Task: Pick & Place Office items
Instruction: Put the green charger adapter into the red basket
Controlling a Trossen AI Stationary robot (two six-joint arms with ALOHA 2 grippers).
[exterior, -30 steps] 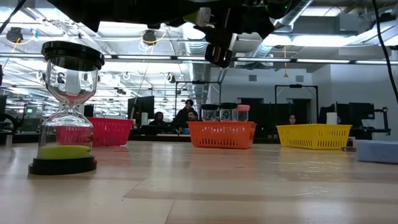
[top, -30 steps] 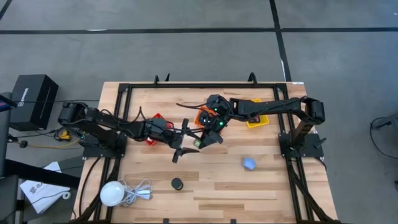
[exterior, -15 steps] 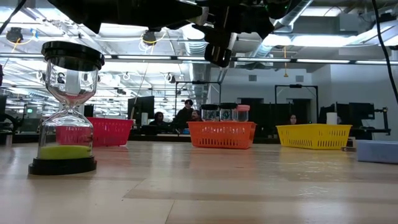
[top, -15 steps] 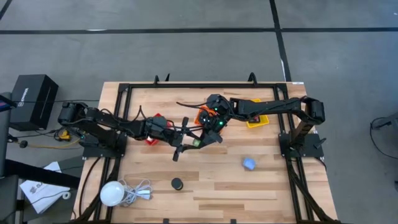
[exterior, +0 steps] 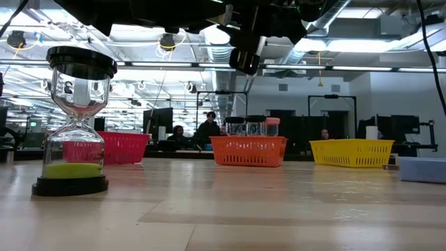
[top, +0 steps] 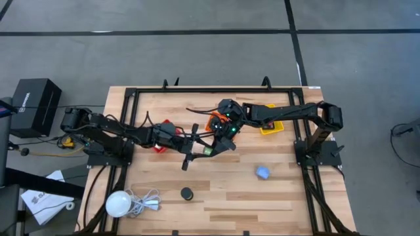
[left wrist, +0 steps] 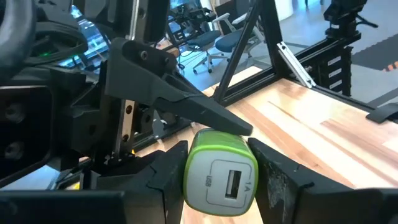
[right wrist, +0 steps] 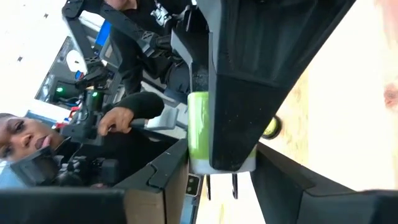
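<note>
A green piece with a white end face and a USB slot is held in the air over the middle of the table, also seen in the high view. My left gripper reaches in from the table's left and is shut on it. My right gripper reaches in from the right and is shut on it too. An hourglass with green sand stands on its black base near the front edge. A blue block lies on the table at the front right. My left gripper has the green piece between its two fingers, one on each side, level, coming from the table's left. The white slot face points back toward the wrist. The piece is clear of the table. My right gripper pinches the same piece between its two fingers, which meet it at its green far end. They come from the table's right, slanting down. In the right wrist view the left finger covers most of the piece.
Red, orange and yellow mesh baskets stand in a row at the back; the orange one holds several upright cylinders. A white globe with coiled cord lies at the front left. People show beyond the table.
My left gripper has hardly moved, but has closed on the green piece in my right gripper. My right gripper and the piece have stayed where they were.
</note>
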